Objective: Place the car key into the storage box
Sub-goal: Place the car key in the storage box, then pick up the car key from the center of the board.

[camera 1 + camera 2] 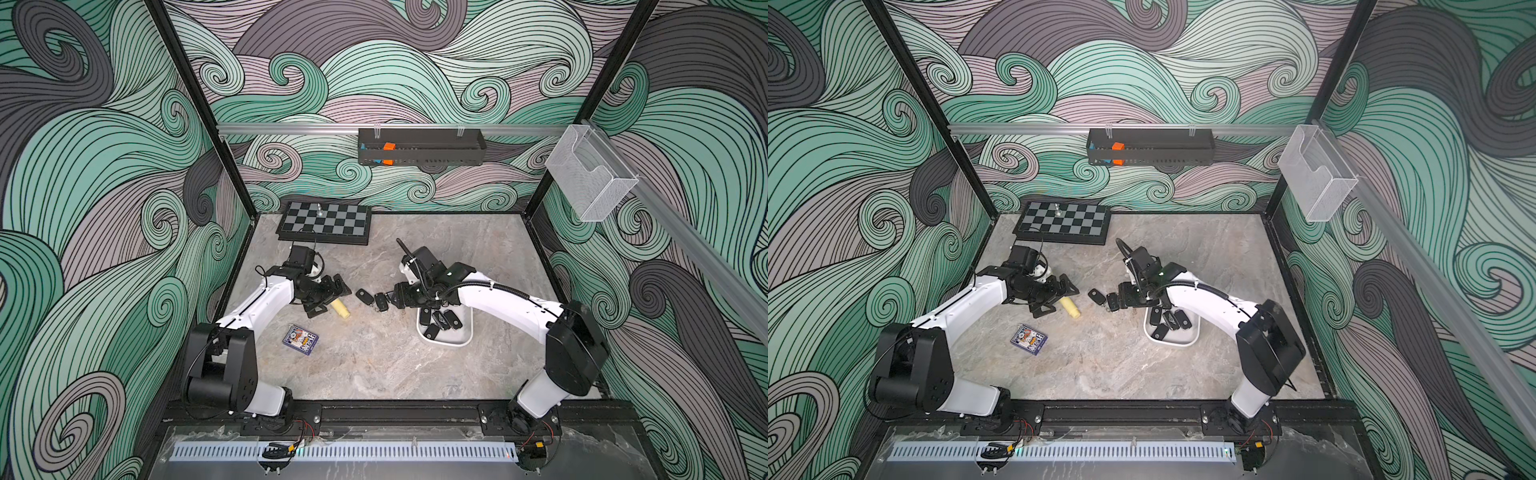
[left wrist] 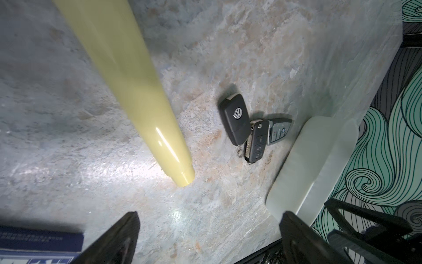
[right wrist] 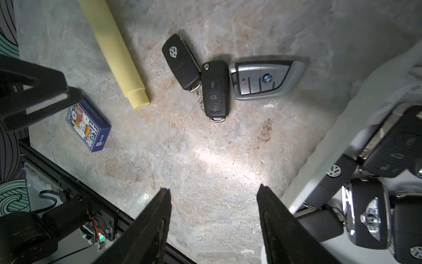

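Top view: storage box (image 1: pixel 451 338) part-filled; three car keys (image 1: pixel 381 301) lie just beside it, outside.
Left wrist: left gripper (image 2: pixel 209 219) jaws spread wide, empty, moving by yellow tube (image 2: pixel 137 91).
Right wrist: right gripper (image 3: pixel 214 189) jaws apart, empty, facing keys, probably lining up pick.

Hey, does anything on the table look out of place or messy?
Three keys lie bunched together on the table beside the box rather than in it with the other keys. A small brownish stain marks the table near them.
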`<state>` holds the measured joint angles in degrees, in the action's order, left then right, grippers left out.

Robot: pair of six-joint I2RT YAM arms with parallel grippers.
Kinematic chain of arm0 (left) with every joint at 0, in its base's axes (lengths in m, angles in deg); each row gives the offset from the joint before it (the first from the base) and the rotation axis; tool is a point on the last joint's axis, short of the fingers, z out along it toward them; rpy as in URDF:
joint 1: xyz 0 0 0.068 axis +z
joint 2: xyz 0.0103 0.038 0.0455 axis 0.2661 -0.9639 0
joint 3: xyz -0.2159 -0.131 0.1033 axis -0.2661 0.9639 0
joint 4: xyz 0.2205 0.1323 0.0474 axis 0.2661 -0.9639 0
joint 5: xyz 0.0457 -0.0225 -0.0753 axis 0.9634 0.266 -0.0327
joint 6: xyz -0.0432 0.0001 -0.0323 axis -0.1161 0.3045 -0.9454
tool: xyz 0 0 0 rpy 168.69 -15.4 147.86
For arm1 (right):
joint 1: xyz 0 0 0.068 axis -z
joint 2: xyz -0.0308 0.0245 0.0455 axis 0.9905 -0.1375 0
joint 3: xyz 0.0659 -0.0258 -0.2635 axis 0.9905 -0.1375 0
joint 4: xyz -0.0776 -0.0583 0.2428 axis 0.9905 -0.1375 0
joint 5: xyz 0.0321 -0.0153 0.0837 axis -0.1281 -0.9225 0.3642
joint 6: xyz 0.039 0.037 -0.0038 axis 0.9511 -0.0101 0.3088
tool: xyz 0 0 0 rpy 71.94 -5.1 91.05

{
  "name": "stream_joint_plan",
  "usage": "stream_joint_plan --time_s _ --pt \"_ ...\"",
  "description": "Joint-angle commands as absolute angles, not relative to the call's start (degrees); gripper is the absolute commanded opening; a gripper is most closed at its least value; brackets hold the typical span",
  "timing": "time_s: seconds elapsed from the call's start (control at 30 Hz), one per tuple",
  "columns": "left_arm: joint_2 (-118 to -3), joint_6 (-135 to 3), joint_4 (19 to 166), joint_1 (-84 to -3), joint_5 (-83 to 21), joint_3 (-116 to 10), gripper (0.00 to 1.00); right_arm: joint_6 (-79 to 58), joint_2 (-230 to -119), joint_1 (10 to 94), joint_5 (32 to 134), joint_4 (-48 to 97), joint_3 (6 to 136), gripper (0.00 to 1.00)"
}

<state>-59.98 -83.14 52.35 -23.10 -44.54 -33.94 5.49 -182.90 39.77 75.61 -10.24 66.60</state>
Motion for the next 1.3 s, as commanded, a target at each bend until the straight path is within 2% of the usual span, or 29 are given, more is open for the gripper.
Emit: stream_joint_plan --time_s 0.0,0.33,0.8,1.27 --pt "-58.81 -82.74 50.30 -21.95 -43.09 -33.64 0.97 4.99 -186.96 38.91 77.18 -9.63 69.93 0.62" --pt "-56.28 -82.23 49.61 -19.43 -42.83 -33.25 0.97 3.65 -198.26 36.93 73.92 -14.54 78.58 0.61" --pt "-56.37 -82.72 50.02 -17.46 -43.36 -33.25 0.97 2.06 -208.69 36.48 70.22 -20.54 86.97 0.58" --pt "-57.02 -82.72 50.20 -15.71 -43.98 -33.91 0.97 -0.42 -216.81 35.89 64.55 -26.22 96.81 0.49"
